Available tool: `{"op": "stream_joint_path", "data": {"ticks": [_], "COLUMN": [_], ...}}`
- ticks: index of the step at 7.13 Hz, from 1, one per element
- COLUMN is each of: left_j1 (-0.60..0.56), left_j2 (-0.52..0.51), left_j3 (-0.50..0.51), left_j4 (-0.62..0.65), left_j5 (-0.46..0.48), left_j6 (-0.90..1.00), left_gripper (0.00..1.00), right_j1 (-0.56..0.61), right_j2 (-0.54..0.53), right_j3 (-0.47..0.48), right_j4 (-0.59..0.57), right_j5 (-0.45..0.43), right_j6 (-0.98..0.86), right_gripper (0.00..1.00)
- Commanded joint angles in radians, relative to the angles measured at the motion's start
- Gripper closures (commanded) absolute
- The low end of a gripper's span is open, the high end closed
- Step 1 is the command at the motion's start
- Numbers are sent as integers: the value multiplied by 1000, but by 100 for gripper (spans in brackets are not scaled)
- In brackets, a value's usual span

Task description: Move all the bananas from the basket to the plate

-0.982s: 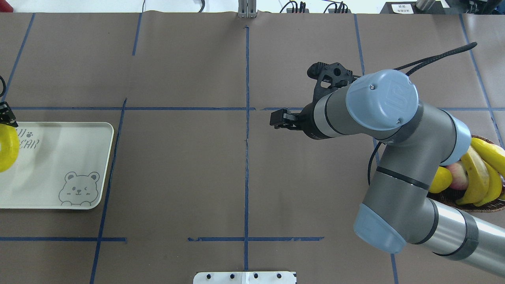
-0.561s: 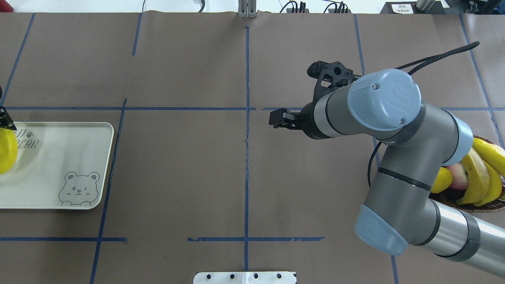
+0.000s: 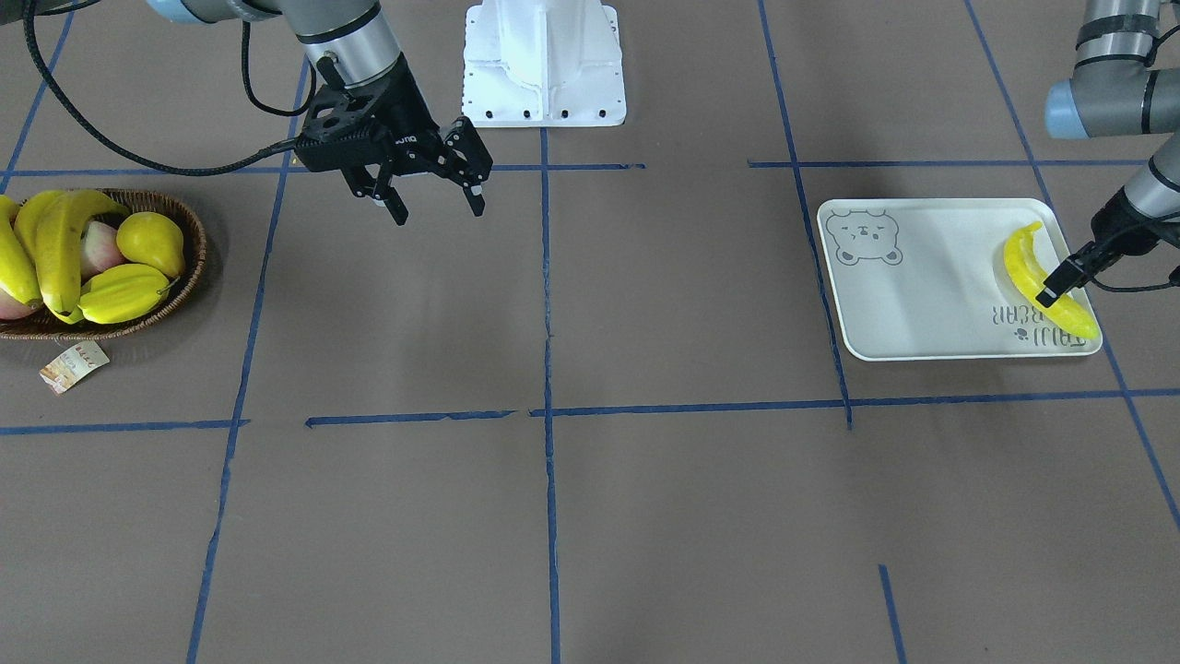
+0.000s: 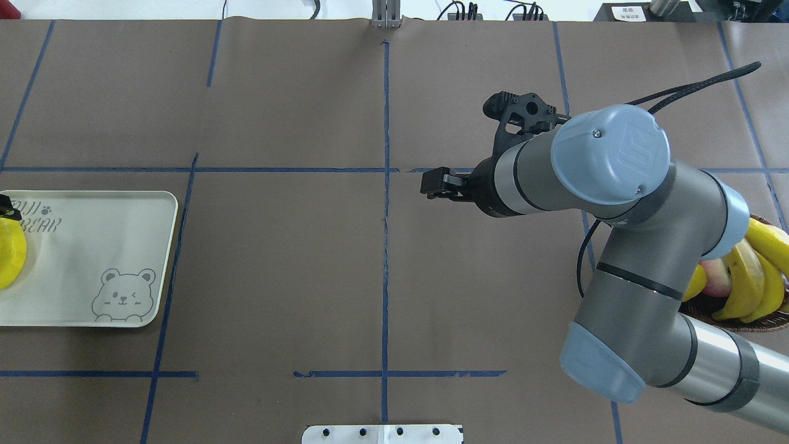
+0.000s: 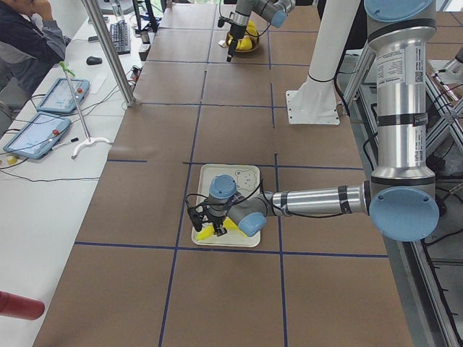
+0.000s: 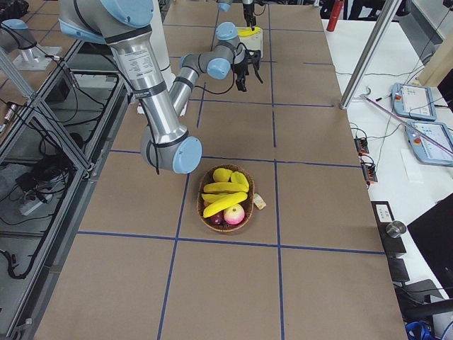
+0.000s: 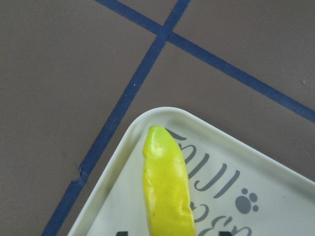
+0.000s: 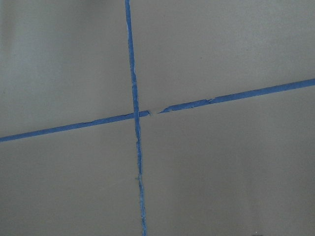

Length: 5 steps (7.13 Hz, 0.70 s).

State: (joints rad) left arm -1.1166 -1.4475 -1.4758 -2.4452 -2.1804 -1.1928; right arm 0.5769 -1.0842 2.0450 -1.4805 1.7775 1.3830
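One yellow banana (image 3: pixel 1019 254) lies on the pale plate (image 3: pixel 922 286) beside its grey lettering. My left gripper (image 3: pixel 1056 290) is low over it. In the left wrist view that banana (image 7: pixel 165 187) runs between the two fingertips with a small gap on each side, so the gripper is open. More bananas (image 3: pixel 60 244) lie in the brown wicker basket (image 3: pixel 189 277) at the table's other end. My right gripper (image 3: pixel 431 205) hangs open and empty over the bare table near the centre line, well away from the basket.
A yellow pear-like fruit (image 3: pixel 152 240), a ridged yellow fruit (image 3: pixel 124 290) and a pink apple (image 3: pixel 101 249) share the basket. A paper tag (image 3: pixel 72 364) lies beside it. The robot's white base (image 3: pixel 544 65) stands at the table's edge. A seated person (image 5: pixel 29 43) is beyond the table's far side.
The banana and my left gripper have moved toward the robot's side of the plate and further out of the overhead view. The right arm has shifted only slightly.
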Motion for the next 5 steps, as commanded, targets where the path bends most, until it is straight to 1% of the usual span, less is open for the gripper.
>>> {"op": "stream_joint_path", "data": {"ticks": [1,2,3,4,5], "left_j1": [-55,-57,-54,-51,-45], "left_j2": [-37,-77,-92,-106,-108], "left_j3": [-101,-142,-203,-233,-219], "left_j4": [3,0,-5,-5,-5], "left_j5": [-87,-87,-82,-82,-81], "left_j6": [21,21,16,10,22], "left_gripper": [1,0,0,0,0], "right_j1": [50,82,90,106,130], "right_j2": [-46,-57,-127,-196,-297], "right_j3": [20,36,99,154,203], "right_j4": [-74,-145,-234,-282,-281], "right_j5": [73,113,115,115,115], "right_j6": [-33,-129,-224,-343,-423], "right_gripper": [1,1,1,1,1]}}
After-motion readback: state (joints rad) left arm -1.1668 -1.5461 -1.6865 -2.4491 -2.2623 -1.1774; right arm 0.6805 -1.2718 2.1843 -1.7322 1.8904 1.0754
